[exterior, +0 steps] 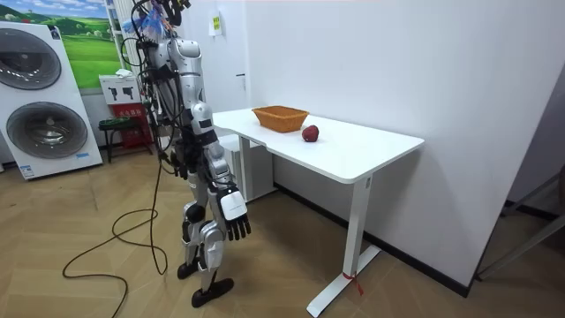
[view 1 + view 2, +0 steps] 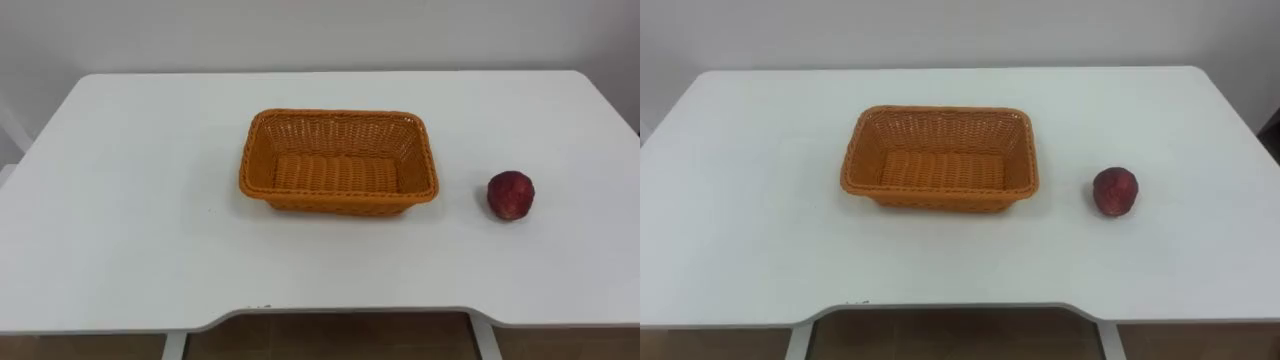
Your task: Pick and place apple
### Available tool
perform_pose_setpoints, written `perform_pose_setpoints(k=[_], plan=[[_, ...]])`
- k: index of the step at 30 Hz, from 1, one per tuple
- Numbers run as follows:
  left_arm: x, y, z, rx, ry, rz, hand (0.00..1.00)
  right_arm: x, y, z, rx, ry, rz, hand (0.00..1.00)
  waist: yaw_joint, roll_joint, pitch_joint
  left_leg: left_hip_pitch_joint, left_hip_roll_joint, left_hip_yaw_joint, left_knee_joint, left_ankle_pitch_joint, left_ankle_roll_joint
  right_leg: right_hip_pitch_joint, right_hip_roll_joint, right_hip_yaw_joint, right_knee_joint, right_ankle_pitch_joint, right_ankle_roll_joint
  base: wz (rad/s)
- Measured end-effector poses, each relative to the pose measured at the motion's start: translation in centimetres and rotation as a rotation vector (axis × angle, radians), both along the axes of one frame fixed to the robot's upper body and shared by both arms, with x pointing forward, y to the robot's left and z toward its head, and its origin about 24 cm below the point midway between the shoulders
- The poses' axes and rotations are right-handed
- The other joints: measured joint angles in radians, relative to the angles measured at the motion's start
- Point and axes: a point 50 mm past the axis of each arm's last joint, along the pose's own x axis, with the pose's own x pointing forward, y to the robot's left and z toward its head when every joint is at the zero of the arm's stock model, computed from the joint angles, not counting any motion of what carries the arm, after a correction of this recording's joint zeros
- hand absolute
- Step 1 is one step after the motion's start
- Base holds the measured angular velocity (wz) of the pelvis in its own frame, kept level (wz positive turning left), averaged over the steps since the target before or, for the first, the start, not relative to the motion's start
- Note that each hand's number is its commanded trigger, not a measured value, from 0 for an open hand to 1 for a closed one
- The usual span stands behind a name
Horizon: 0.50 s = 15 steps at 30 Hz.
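A dark red apple [image 2: 511,194] [image 2: 1115,191] lies on the white table [image 2: 120,220], to the right of an orange wicker basket [image 2: 258,160] that has nothing in it. In the room view the apple [image 1: 310,133] sits beside the basket [image 1: 281,117] well back from the table's front edge. I stand a step back from the table, facing it. My right hand [image 1: 235,221] hangs at my side below table height, fingers relaxed, holding nothing.
The table [image 1: 371,150] stands against a white wall, with a cut-out in its near edge [image 2: 340,315]. Two washing machines [image 1: 44,106] and a small stool [image 1: 115,128] stand behind me on the wooden floor.
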Motion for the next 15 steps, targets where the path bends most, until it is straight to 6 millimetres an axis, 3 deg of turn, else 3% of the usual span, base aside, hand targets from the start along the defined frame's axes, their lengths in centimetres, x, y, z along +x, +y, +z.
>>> perform_pose_setpoints(k=[7, 15], plan=[[0.02, 0.02, 0.00, 0.000, -0.003, 0.004, 0.00, 0.01, 0.18, -0.05, 0.012, -0.025, -0.091, 0.00, 0.005, 0.000, 0.0000, 0.002, 0.001, 0.001, 0.003, 0.000, 0.000, 0.000, 0.001, 0.002, 0.001, 0.000, 0.000, 0.00], [-0.53, 0.05, 0.01, -0.006, -0.017, 0.094, 0.00, 0.28, 0.74, -0.19, 0.038, -0.158, -0.497, 0.00, 0.006, 0.000, 0.0013, -0.001, 0.011, 0.018, 0.009, -0.004, -0.004, -0.010, 0.010, 0.018, 0.001, 0.007, -0.005, -0.06]])
